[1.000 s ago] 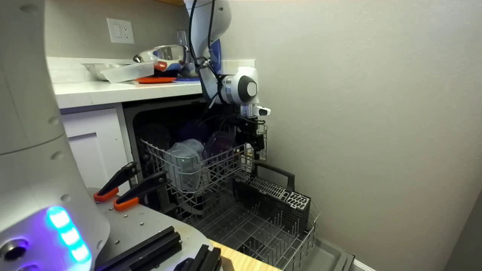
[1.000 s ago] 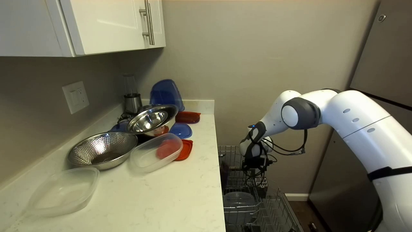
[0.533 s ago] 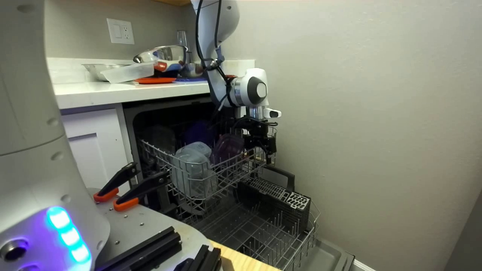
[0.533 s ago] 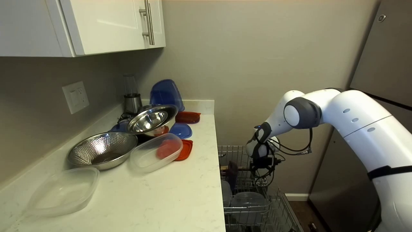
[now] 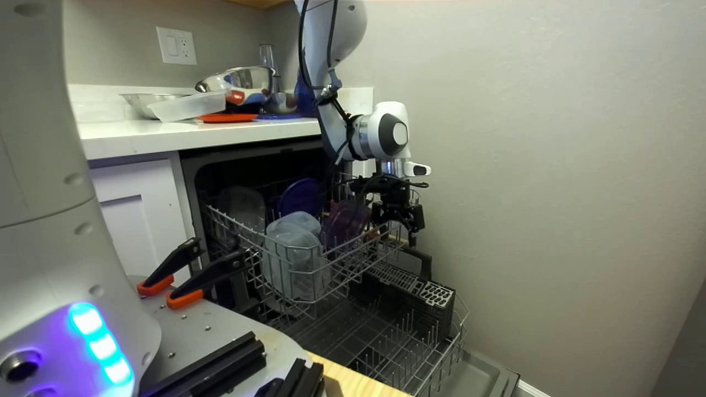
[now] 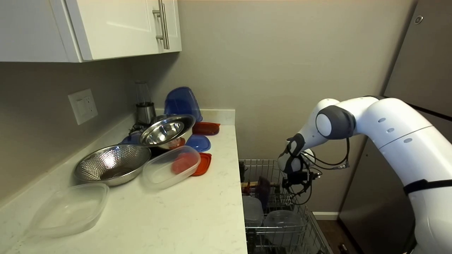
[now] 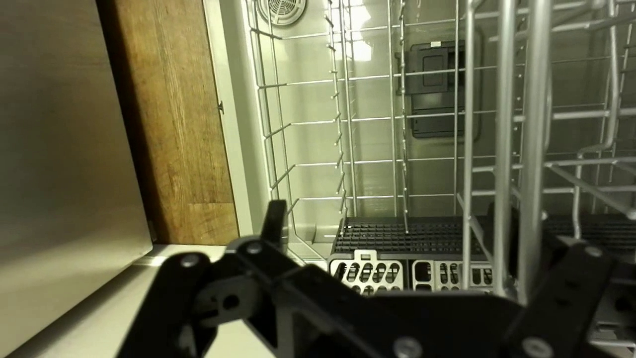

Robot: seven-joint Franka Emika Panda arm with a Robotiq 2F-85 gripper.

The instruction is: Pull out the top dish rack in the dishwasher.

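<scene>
- one robot arm [image 6: 363, 113]
- one claw [image 7: 386, 214]
- two dish racks [image 5: 353, 256] [image 5: 397, 347]
- one cutlery basket [image 5: 400, 298]
- two orange-tipped clamps [image 5: 175, 259] [image 5: 212, 275]
- two clear tubs [image 6: 74, 208] [image 6: 173, 169] on the table [image 6: 197, 211]
- one colander [image 6: 113, 164]
- one blender [image 6: 145, 113]
- one wall outlet plate [image 6: 83, 106]

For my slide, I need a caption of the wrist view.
Looking down past the open tool: wires of the top dish rack, with the lower rack below.

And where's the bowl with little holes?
In an exterior view, the colander sits at left on the counter, below the outlet, beside a clear container.
</scene>
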